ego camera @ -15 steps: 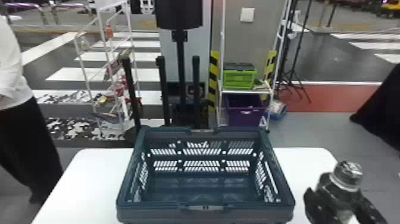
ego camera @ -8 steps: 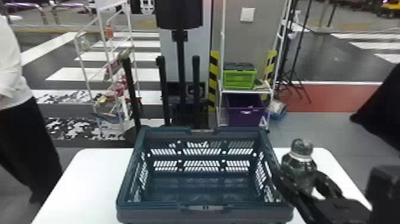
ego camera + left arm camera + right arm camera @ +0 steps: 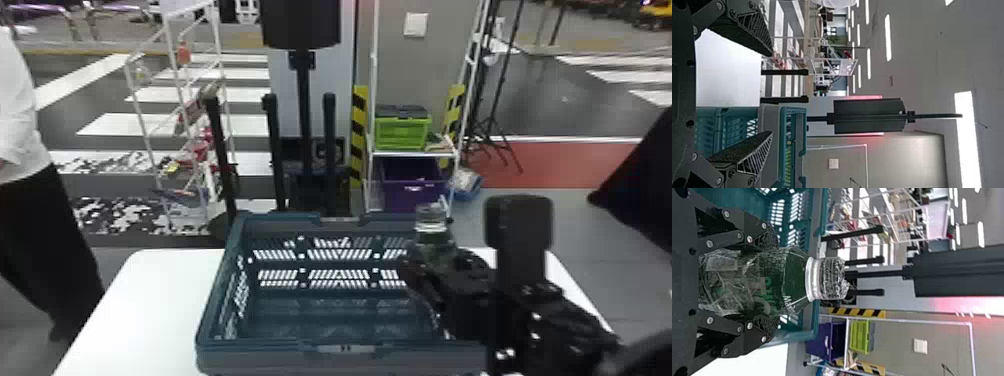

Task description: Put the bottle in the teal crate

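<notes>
The right gripper [image 3: 772, 284], clamped on the upright bottle [image 3: 434, 241], is at the crate [image 3: 280, 351] side toward the counter's [image 3: 150, 300] right edge, so it should go left.

"Where does the head view look from?"
"Above, forward and down; the teal crate [image 3: 280, 357] sits lower centre."
"And the wrists?"
"Both face forward, turned sideways, the right with the bottle [image 3: 797, 276] close up."
"Shared?"
"All three catch the teal crate and wall switch [image 3: 416, 25], the head view's top, right of centre."
</notes>
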You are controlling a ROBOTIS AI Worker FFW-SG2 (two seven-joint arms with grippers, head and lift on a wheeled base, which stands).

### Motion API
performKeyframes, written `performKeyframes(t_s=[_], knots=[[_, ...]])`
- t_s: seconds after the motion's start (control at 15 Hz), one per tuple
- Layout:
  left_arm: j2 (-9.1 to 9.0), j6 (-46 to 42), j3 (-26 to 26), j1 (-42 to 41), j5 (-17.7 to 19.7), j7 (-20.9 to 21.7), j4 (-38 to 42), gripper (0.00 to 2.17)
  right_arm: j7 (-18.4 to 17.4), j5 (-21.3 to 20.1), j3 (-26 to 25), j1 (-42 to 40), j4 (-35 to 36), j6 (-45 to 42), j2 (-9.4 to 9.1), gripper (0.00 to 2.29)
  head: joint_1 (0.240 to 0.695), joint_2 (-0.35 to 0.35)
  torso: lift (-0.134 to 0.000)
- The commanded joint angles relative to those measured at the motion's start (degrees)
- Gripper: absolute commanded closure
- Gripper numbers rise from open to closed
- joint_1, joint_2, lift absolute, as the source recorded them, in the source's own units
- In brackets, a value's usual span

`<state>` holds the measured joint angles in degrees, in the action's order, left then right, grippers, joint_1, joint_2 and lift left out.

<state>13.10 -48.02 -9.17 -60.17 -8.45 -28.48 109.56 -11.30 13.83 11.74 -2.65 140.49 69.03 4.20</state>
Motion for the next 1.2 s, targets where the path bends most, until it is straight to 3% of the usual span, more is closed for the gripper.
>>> performKeyframes(t_s=[0.0,0.2,0.4,0.73,1.13], knots=[[-0.09,0.0,0.03,0.4,0.19,0.0,-0.49,0.19,-0.03,0.32,2.32,4.93,-5.66,1.77,-0.42,2.04,0.499,0.0,0.0],[-0.18,-0.88,-0.06,0.4,0.19,0.09,-1.1,0.19,-0.03,0.24,4.78,8.98,-12.34,4.05,-0.94,2.04,0.499,0.0,0.0],[-0.18,-1.41,-0.06,0.05,0.19,0.09,-1.1,0.19,0.05,2.96,4.96,13.19,-20.78,4.23,-1.65,2.04,0.499,0.0,0.0],[-0.09,-2.46,0.03,-0.3,0.19,0.09,-0.66,0.19,0.23,3.66,6.63,18.82,-30.97,4.76,-3.85,2.04,0.499,0.0,0.0],[-0.09,-2.99,0.38,-0.39,0.36,0.09,-0.93,0.19,0.23,3.75,8.03,23.39,-42.14,5.28,-4.25,2.04,0.499,0.0,0.0]])
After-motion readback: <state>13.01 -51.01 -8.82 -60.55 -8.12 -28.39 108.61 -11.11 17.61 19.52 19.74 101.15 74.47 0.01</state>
